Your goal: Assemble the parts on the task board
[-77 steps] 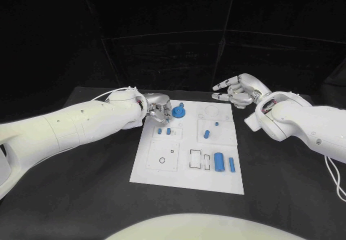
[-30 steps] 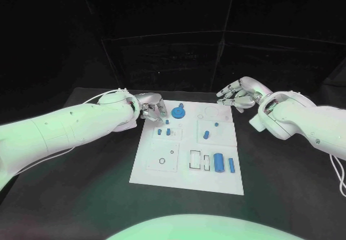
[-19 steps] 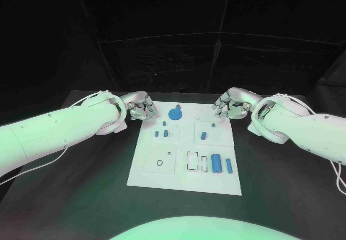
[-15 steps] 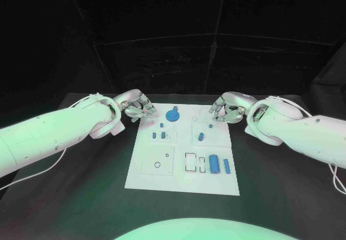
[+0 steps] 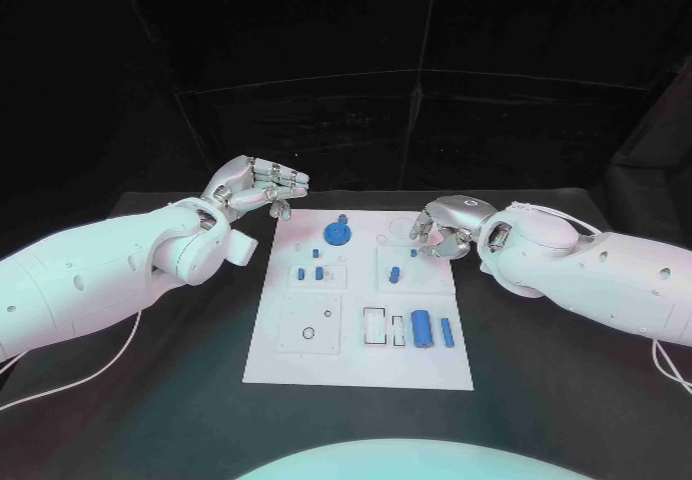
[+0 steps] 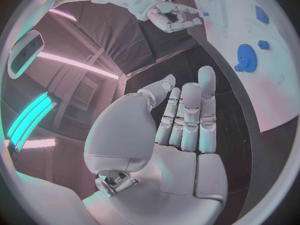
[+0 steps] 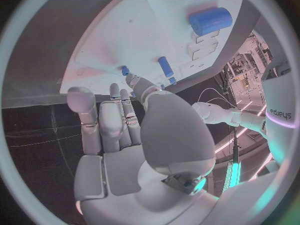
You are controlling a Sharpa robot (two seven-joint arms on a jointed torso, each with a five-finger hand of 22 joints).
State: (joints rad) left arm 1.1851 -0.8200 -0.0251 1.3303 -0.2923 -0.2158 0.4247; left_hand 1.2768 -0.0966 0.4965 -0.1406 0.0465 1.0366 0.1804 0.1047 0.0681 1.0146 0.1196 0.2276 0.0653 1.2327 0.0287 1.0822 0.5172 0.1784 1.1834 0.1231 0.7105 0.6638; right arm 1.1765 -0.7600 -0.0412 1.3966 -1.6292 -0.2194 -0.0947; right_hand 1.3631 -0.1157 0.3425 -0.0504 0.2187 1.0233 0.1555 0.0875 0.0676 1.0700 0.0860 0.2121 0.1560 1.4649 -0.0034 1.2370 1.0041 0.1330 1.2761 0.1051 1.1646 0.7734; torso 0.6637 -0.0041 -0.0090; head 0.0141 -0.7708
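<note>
The white task board (image 5: 289, 350) lies in the middle of the table. On it a blue gear (image 5: 338, 233) stands at the far end, two small blue pegs (image 5: 310, 273) sit below it, a blue piece (image 5: 394, 274) lies to their right, and a thick blue cylinder (image 5: 421, 328) lies beside a slim blue bar (image 5: 446, 332) near the front right. My left hand (image 5: 260, 185) is raised beyond the board's far left corner, fingers straight, holding nothing. My right hand (image 5: 444, 225) hovers low over the board's far right corner, with nothing in it. The right wrist view shows the cylinder (image 7: 210, 20) beyond its fingers (image 7: 119, 120).
Black table (image 5: 144, 400) surrounds the board on all sides, with a dark backdrop behind. A white cable (image 5: 87, 370) trails from my left arm across the table's left side.
The camera has shifted. My left hand has lifted away from the board's far left edge and straightened its fingers. My right hand has come down and inward over the far right corner.
</note>
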